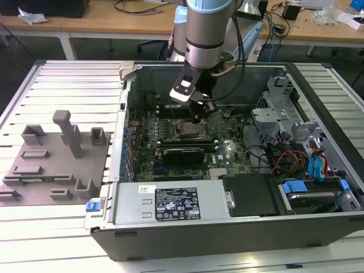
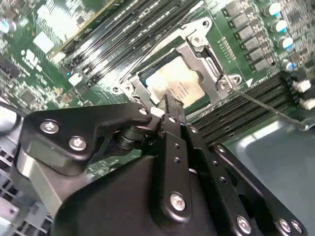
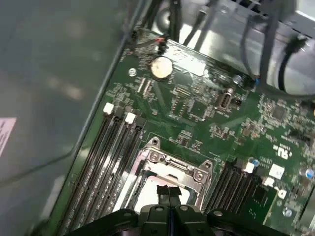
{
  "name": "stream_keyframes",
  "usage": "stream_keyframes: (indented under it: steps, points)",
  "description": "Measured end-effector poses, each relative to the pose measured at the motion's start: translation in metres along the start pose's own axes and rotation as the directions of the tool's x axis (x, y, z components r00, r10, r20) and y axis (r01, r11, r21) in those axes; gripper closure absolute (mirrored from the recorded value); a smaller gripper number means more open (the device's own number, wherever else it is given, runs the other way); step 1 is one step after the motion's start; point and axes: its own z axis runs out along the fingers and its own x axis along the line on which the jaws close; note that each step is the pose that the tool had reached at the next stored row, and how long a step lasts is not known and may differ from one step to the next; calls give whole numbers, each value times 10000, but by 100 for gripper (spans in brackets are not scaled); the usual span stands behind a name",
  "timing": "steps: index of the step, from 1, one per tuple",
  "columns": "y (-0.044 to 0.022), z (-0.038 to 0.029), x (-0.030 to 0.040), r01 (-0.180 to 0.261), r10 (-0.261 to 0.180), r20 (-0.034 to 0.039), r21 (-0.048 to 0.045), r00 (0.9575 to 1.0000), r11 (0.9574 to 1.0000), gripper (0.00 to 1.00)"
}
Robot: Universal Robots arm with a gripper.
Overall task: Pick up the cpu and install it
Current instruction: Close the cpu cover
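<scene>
- Inside the open computer case (image 1: 227,227), the gripper (image 1: 196,116) hangs low over the green motherboard (image 1: 227,151), right above the metal-framed socket (image 1: 185,128).
- In both wrist views the gripper (image 2: 167,109) (image 3: 169,191) has its fingers pressed together with nothing between them. Their tips are at the near edge of the cpu.
- The cpu (image 2: 173,84) lies flat in the socket (image 2: 199,54), silvery top up, with the steel frame around it.
- Rows of dark memory slots (image 2: 123,34) flank the socket on two sides, and a thin wire lever (image 2: 261,103) runs off from one corner of the frame.
- A dark expansion card (image 1: 182,154) sits just nearer than the socket. Coloured cables (image 1: 284,159) crowd the case at the exterior view's right.
- Outside the case, at the exterior view's left, the fixture plate (image 1: 34,182) carries grey blocks (image 1: 69,133), well apart from the gripper.
</scene>
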Motion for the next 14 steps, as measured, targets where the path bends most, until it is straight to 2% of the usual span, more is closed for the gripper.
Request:
stream_keyframes:
  steps: [3,6,9,11,12,13,14]
  points:
    - [0,1,0,767,-767,9,-17,9971,9971,89]
    - [0,3,0,1611,-1611,20,-35,9869,9869,89]
    - [0,4,0,2189,-2189,29,-47,9757,9757,89]
    - [0,5,0,2659,-2659,36,-58,9640,9640,89]
    - [0,5,0,2937,-2936,39,-64,9559,9559,89]
    - [0,6,0,3237,-3237,43,-71,9462,9461,89]
    - [0,6,0,3652,-3652,49,-81,9309,9309,89]
